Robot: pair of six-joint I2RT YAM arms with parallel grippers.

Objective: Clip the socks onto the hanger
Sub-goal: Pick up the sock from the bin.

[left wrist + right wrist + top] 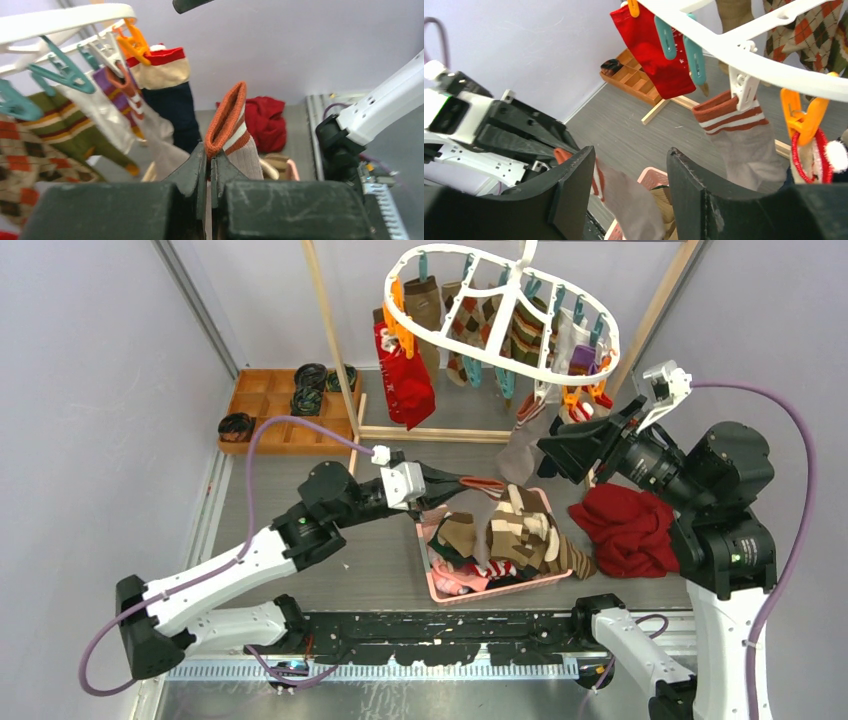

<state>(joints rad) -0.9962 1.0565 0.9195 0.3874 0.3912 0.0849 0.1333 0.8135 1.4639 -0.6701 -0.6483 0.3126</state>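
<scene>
Top view: the left claw (465, 483) is seen clenched on one grey sock (483, 530) over the pink basket (470, 590). The right claw (560, 455) is noted beside the hanger (470, 350).
Left wrist: its orange cuff (227, 117) is shown pinched.
Right wrist: the right jaws are seen parted, and a second matching sock (744, 140) is clipped to the hanger.

Left arm (235, 562), right arm (722, 635): white plastic shells, black joint housings. Purple cable (262, 435) off each wrist. White boxy camera mount (402, 480) behind left gripper (209, 157); black wedge-shaped fingers (280, 205), scuffed.
</scene>
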